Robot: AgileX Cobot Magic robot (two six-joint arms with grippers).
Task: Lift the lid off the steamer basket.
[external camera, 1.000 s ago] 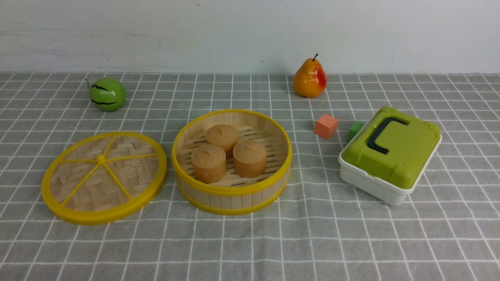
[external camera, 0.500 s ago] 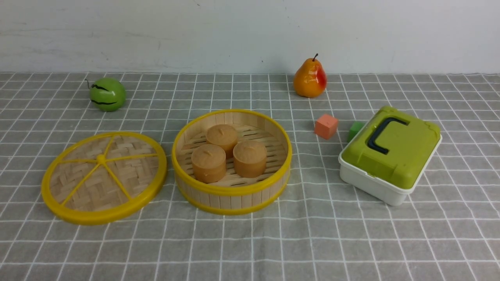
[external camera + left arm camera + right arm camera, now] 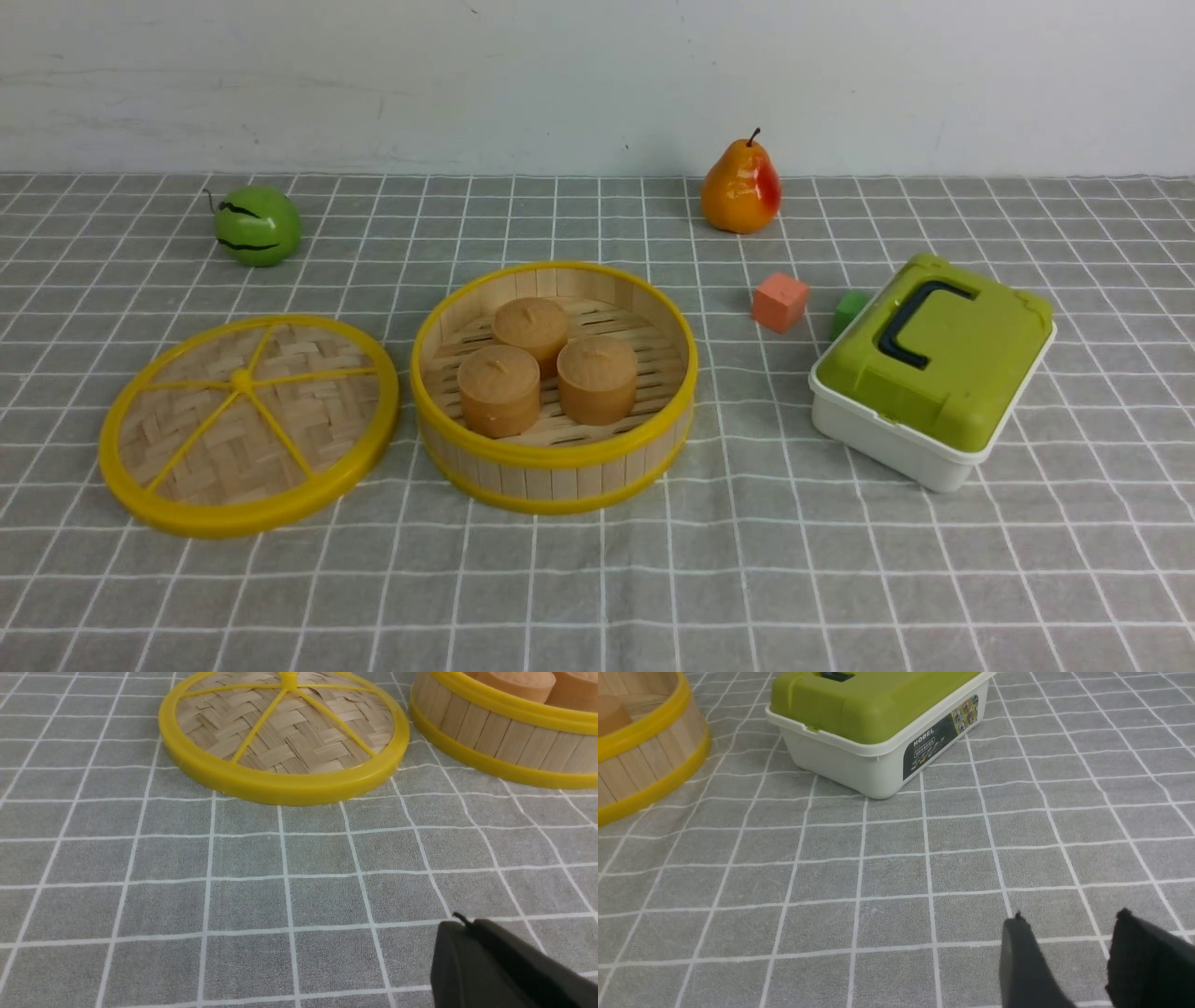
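Lid (image 3: 248, 426) lies flat on the cloth just left of the steamer basket (image 3: 555, 387) — off it. My right gripper (image 3: 1069, 952) hangs with fingers apart, holding nothing; the left gripper (image 3: 490, 966) — I cannot tell.

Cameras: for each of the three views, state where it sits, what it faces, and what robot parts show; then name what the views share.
Front view: between the arms, facing the wall; lid lies beside the steamer basket; no robot parts.
Left wrist view: low over the cloth, facing the lid; one dark fingertip shows.
Right wrist view: low, facing the green-lidded box; right gripper open.
Shared: the steamer basket appears in all three.
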